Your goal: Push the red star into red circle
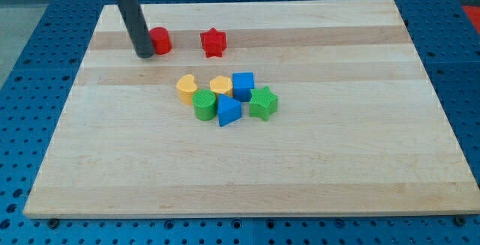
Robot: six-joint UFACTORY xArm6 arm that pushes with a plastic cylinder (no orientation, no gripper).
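Note:
The red star (214, 42) lies near the view's top, left of centre, on the wooden board (337, 162). The red circle (160, 40) lies to its left, a short gap between them. My tip (143, 53) rests on the board right at the red circle's left side, touching or nearly touching it. The dark rod rises from there toward the view's top left.
A cluster sits below the red star, near the board's centre: two yellow blocks (187, 88) (220, 85), a blue cube (243, 85), a green star (263, 103), a green block (204, 104) and a blue triangular block (229, 111). Blue perforated table surrounds the board.

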